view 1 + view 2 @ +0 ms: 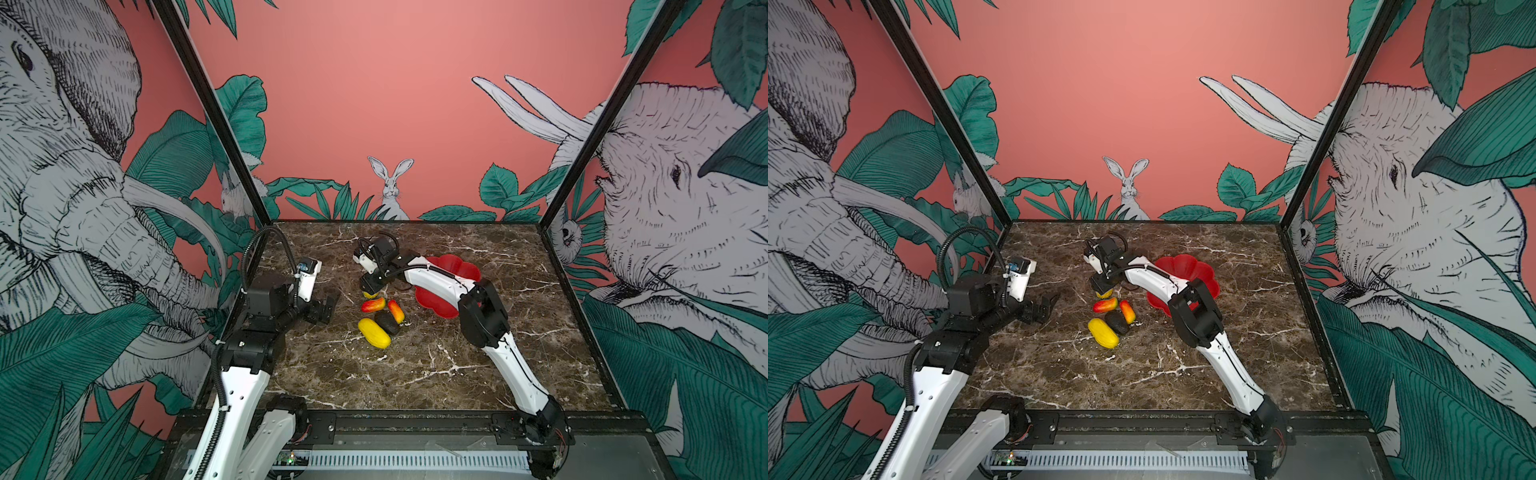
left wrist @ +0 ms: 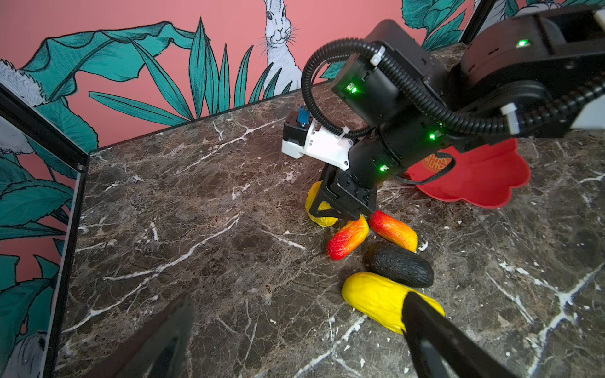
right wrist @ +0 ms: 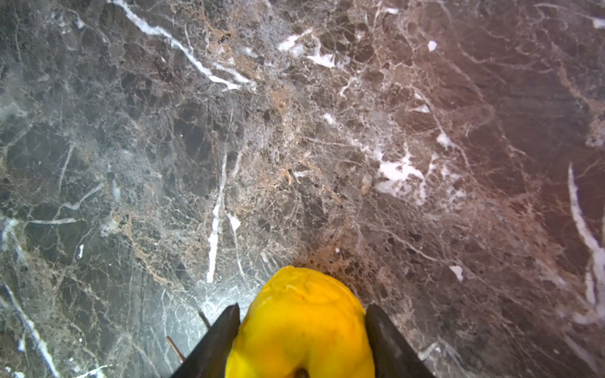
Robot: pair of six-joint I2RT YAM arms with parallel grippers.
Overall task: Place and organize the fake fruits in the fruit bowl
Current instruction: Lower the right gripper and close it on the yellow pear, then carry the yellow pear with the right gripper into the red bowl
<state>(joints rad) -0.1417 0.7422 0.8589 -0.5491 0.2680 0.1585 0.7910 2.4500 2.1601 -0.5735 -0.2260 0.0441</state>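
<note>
Bare tabletop [image 1: 415,374] toward the near edge; right arm [image 1: 436,282] over fruit bowl [image 1: 465,268].

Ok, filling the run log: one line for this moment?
right gripper: closed on round yellow fruit, on table | left gripper: open, empty | fruit bowl: no fruit visible

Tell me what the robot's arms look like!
Both the left arm and the right arm have smooth white shells joined by chunky black joints. A ribbed black hose loops along each. The left gripper and right gripper are black with pointed fingers. Tiny green lights glow on the right arm's black wrist.
</note>
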